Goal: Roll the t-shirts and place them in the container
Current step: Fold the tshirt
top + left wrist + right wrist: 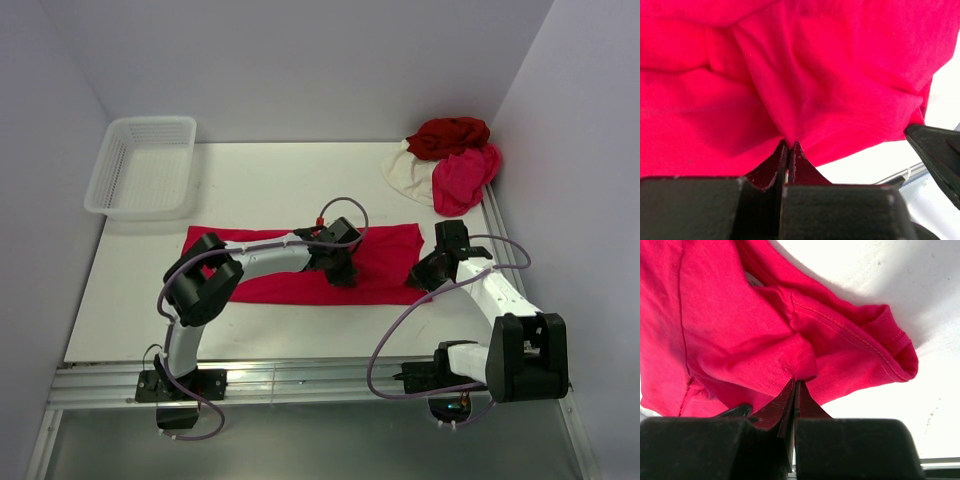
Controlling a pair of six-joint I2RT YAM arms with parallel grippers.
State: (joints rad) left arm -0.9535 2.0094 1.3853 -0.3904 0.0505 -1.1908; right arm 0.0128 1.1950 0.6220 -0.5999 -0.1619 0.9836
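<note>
Left hand (pixel 789 146) closed tight, pinching fold of crimson t-shirt (pixel 385 250) mid-length; right hand (pixel 794 383) closed, gripping its right end on tabletop (pixel 280 185).

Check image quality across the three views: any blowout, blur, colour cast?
Top external: even light, sharp, faint shadows. Left wrist: crimson t-shirt oversaturated, folds soft; table blown white. Right wrist: table glare too, hem stitching crisp, red cast on the right end effector.

arms (pixel 262 257): white links, black joints | cables (pixel 378 345): purple, looping | fingers (pixel 771 169): black
</note>
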